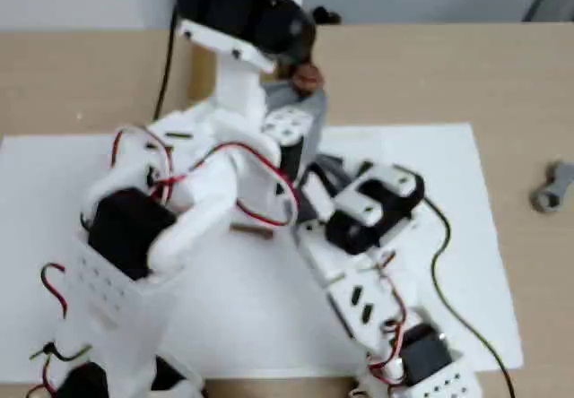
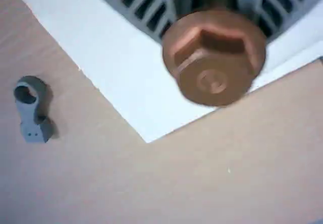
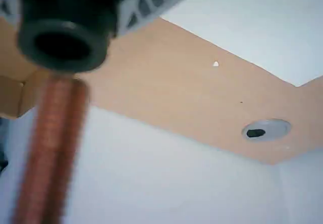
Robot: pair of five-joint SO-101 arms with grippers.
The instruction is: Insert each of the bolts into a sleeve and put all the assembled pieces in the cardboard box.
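Observation:
My left gripper (image 1: 300, 93) is shut on a copper bolt (image 2: 214, 57), whose hex head faces the left wrist camera between the grey ribbed fingers (image 2: 136, 4). From above, the bolt head (image 1: 308, 77) shows at the far middle of the table. My right gripper (image 1: 312, 178) is shut on a black sleeve (image 3: 63, 40). The bolt's threaded shaft (image 3: 50, 153) lines up with the sleeve's mouth and ends right at it. I cannot tell whether the tip is inside. A tan corner of the cardboard box (image 3: 12, 95) sits beside the sleeve.
A white sheet (image 1: 242, 317) covers the middle of the wooden table. A grey clamp-like part (image 1: 554, 186) lies on bare wood at the right edge and appears again as the grey part (image 2: 33, 110). A brown rod (image 1: 251, 229) lies on the sheet. A round grey grommet (image 3: 266, 129) sits in the tabletop.

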